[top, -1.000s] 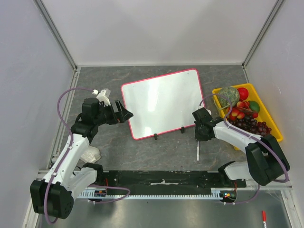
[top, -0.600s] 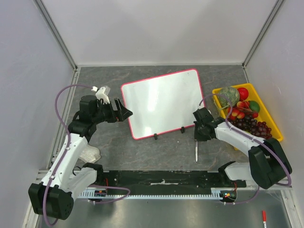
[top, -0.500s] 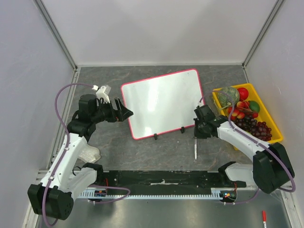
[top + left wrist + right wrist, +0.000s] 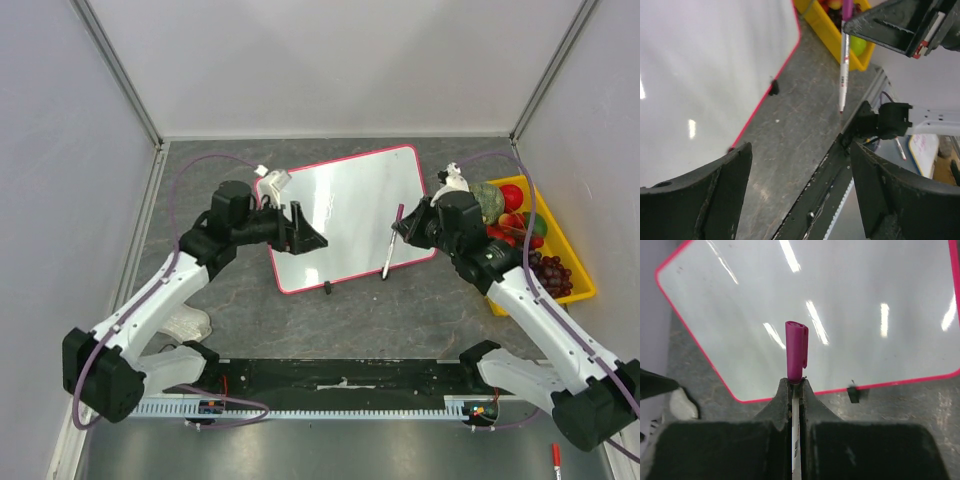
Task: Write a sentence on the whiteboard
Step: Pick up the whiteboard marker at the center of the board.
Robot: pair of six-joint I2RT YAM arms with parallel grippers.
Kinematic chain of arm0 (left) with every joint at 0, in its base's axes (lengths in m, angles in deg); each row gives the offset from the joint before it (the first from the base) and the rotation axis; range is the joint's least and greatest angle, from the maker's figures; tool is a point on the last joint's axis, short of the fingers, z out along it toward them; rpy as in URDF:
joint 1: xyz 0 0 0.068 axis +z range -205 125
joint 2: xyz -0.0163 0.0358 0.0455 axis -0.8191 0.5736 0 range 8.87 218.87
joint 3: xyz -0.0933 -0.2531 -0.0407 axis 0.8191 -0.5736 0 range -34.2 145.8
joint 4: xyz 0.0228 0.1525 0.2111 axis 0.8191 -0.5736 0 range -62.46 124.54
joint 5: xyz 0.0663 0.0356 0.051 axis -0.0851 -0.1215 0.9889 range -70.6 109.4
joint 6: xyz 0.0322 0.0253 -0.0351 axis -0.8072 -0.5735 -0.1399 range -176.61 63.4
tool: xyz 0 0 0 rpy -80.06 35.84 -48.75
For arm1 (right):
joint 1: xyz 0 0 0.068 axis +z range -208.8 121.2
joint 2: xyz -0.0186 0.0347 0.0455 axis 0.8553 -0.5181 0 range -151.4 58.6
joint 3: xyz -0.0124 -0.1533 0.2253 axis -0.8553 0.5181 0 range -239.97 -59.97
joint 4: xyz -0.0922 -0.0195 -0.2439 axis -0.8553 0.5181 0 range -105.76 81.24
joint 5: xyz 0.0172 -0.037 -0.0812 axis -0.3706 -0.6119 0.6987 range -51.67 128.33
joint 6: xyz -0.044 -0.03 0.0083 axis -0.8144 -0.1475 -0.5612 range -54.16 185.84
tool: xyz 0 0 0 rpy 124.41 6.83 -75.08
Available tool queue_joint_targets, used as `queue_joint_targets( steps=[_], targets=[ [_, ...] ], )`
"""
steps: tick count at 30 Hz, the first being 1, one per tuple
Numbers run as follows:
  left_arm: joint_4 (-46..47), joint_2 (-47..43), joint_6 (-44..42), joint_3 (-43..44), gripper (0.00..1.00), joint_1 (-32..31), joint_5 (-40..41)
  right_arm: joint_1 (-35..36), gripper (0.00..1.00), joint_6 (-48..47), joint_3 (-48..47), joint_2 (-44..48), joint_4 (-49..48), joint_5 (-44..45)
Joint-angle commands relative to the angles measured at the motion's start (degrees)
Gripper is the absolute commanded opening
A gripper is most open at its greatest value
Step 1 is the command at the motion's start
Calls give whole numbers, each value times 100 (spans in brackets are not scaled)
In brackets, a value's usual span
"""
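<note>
The whiteboard (image 4: 340,205), white with a pink-red rim, stands tilted mid-table; its face is blank and no sentence is in view. My right gripper (image 4: 405,226) hovers at the board's lower right edge, shut on a white marker (image 4: 390,248) with a magenta cap (image 4: 796,355) sticking out beyond the fingertips. The marker hangs in the air, also seen in the left wrist view as a marker (image 4: 842,65). Over the board's left part, my left gripper (image 4: 303,232) is open with nothing between its fingers (image 4: 695,200).
A yellow bin (image 4: 580,265) of toy fruit stands right of the board. A black clip (image 4: 327,289) sits on the board's near edge. A white crumpled object (image 4: 190,325) lies by the left arm. A black rail (image 4: 340,375) runs along the near edge.
My right gripper shut on the marker and lifted it off the table up to the board's lower right edge. My left arm swung right over the board, its jaws narrowing slightly.
</note>
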Motion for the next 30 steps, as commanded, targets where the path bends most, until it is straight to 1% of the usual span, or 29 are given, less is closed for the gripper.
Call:
queue_joint_targets(
  steps=[1, 3, 6, 11, 13, 14, 19, 20, 22, 23, 24, 25, 26, 27, 28, 29, 30],
  targets=[
    [1358, 626, 683, 353, 81, -640, -618, 4, 0, 947, 324, 417, -1223, 72],
    [1868, 952, 895, 361, 79, -825, -750, 13, 0, 1228, 473, 549, -1557, 11],
    [2107, 1409, 992, 519, 76, -1080, -829, -4, 0, 1510, 641, 681, -1988, -77],
    [2292, 1963, 1027, 853, 74, -1440, -900, -5, 0, 1538, 562, 620, -2015, -130],
    [2345, 2130, 1036, 924, 71, -1537, -917, 4, 0, 1564, 536, 602, -2007, -130],
    [2380, 2227, 1054, 950, 68, -1572, -952, 4, 0, 1564, 518, 585, -2015, -139],
    [2679, 2465, 1229, 942, 38, -1660, -1014, -22, 0, 1590, 492, 558, -2015, -139],
    [2749, 2483, 1273, 916, 29, -1661, -1014, -22, 0, 1590, 500, 541, -2015, -139],
    [2811, 2509, 1291, 906, 17, -1661, -1023, -49, 0, 1616, 518, 541, -2015, -139],
    [2811, 2535, 1282, 915, 8, -1661, -1023, -49, 0, 1617, 535, 532, -2015, -139],
    [2785, 2544, 1265, 924, 2, -1661, -1006, -49, 0, 1608, 535, 515, -2033, -139],
    [2741, 2544, 1230, 924, 2, -1661, -962, -49, 0, 1547, 509, 480, -2024, -139],
    [2689, 2527, 1203, 915, 2, -1652, -883, -66, 5, 1451, 457, 436, -1998, -304],
    [2593, 2501, 1134, 915, 2, -1652, -813, -92, 14, 1345, 413, 383, -1972, -393],
    [2496, 2466, 1081, 915, 2, -1617, -716, -84, 26, 1240, 360, 322, -1971, -489],
    [2382, 2413, 1019, 915, 2, -1573, -602, -119, 41, 1117, 308, 295, -1937, -612],
    [2285, 2343, 966, 915, 2, -1520, -523, -136, 51, 1029, 237, 251, -1919, -718]
  ],
)
